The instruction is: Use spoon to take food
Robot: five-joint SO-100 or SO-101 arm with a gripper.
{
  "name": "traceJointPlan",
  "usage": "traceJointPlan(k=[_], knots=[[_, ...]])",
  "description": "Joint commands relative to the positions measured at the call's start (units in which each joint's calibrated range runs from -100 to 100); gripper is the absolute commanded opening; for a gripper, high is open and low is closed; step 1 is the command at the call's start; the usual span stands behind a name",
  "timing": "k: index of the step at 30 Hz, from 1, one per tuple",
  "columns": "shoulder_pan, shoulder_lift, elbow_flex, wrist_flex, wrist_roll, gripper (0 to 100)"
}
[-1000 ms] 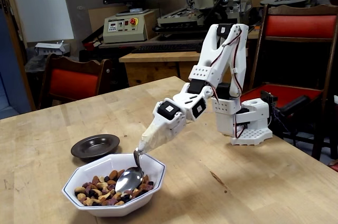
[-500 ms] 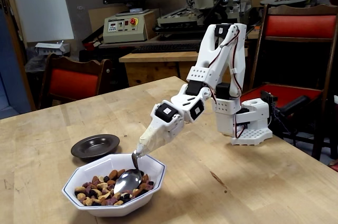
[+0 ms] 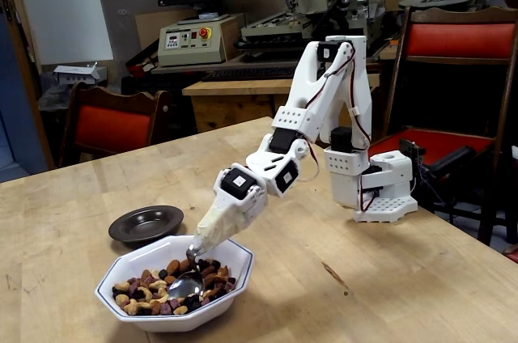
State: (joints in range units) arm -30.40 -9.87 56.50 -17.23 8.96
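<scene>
A white octagonal bowl (image 3: 236, 257) stands near the table's front edge in the fixed view, holding the food (image 3: 150, 293): brown almonds, pale cashews and dark pieces. The white arm reaches down-left from its base. Beige tape wraps my gripper (image 3: 205, 238) and the spoon's handle, so the fingers are hidden; the gripper is shut on the spoon. The shiny spoon (image 3: 185, 287) has its bowl lying low among the nuts near the middle of the bowl, partly sunk in them.
A small dark saucer (image 3: 146, 224) sits just behind the white bowl on the wooden table (image 3: 340, 278). The arm's base (image 3: 380, 193) stands at the table's right rear. Red chairs (image 3: 109, 124) and workshop machines stand behind.
The arm has stretched forward and down to the left. The spoon has slid left and lower, from resting on top of the food to dipping into it.
</scene>
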Motion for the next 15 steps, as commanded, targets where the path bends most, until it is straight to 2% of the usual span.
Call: traceJointPlan(k=[1, 15], knots=[[0.48, 1.1, -5.88, -0.32, -0.24, 4], [7.22, 1.61, -7.92, -1.26, -0.24, 4]])
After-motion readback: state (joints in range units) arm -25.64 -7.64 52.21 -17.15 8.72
